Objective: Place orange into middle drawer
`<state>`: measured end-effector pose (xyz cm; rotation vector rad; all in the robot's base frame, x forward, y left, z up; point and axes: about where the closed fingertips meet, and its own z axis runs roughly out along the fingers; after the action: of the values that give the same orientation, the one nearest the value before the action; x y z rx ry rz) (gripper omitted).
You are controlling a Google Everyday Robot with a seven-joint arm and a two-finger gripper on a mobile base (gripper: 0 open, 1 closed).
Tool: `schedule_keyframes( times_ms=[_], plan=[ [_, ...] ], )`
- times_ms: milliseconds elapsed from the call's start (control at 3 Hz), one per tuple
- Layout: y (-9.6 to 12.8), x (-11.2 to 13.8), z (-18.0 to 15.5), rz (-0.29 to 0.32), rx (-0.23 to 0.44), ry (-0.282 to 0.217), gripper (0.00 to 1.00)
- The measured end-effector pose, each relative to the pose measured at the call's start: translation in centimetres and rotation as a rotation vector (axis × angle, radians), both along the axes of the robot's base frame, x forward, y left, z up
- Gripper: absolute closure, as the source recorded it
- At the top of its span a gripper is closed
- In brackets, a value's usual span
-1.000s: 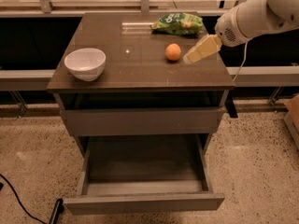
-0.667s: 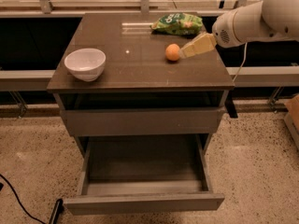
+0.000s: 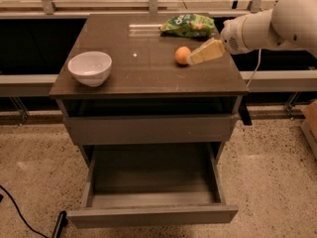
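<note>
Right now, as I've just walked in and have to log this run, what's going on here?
The robot's gripper is right beside the orange on the cabinet top; the orange is not yet lifted. Below, the middle drawer stands pulled out with nothing in it. A white bowl and green snack bag share the top.

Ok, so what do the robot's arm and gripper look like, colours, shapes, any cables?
The arm is smooth, white and rounded. The gripper, beside the orange on the cabinet top, is a pale yellowish wedge. A thin pale cable hangs under the arm.
</note>
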<state>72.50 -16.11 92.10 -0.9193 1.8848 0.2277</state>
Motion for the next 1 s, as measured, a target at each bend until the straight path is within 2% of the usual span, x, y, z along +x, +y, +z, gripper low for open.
schedule_keyframes(
  times_ms=[333, 667, 1000],
  plan=[
    [0.6, 2.7, -2.8, 0.079, 0.037, -0.013, 0.00],
    [1.6, 4.4, -5.5, 0.151, 0.042, -0.005, 0.00],
    [3.6, 5.2, -7.5, 0.231, 0.050, 0.010, 0.00]
  ],
)
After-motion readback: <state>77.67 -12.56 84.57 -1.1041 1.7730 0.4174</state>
